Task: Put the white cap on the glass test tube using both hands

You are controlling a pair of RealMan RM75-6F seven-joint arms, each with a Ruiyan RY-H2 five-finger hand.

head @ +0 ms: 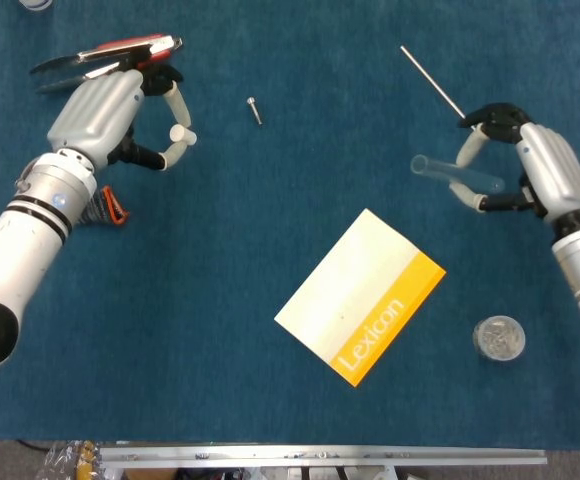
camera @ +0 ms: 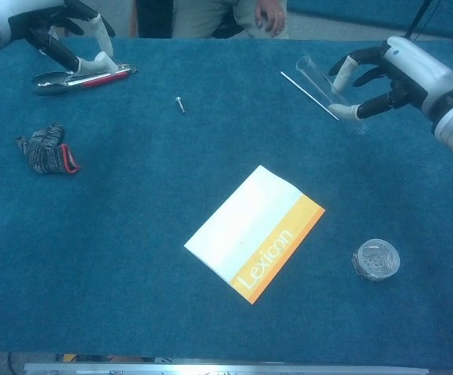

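Observation:
My left hand (head: 110, 112) hovers at the far left of the blue table, just in front of the tongs, and pinches the small white cap (head: 180, 135) between thumb and a finger. In the chest view that hand (camera: 51, 27) sits at the top left corner. My right hand (head: 530, 168) holds the clear glass test tube (head: 450, 172) off the table at the right, its open end pointing left toward the middle. From the chest the tube (camera: 320, 80) slants up to the left out of the right hand (camera: 398, 72). A wide gap separates cap and tube.
Red-handled metal tongs (head: 105, 57) lie behind the left hand. A small screw (head: 255, 110) and a thin metal rod (head: 438, 88) lie at the back. A white and orange Lexicon booklet (head: 360, 295) lies mid-table, a round clip box (head: 498, 338) front right, a dark glove (camera: 45, 148) left.

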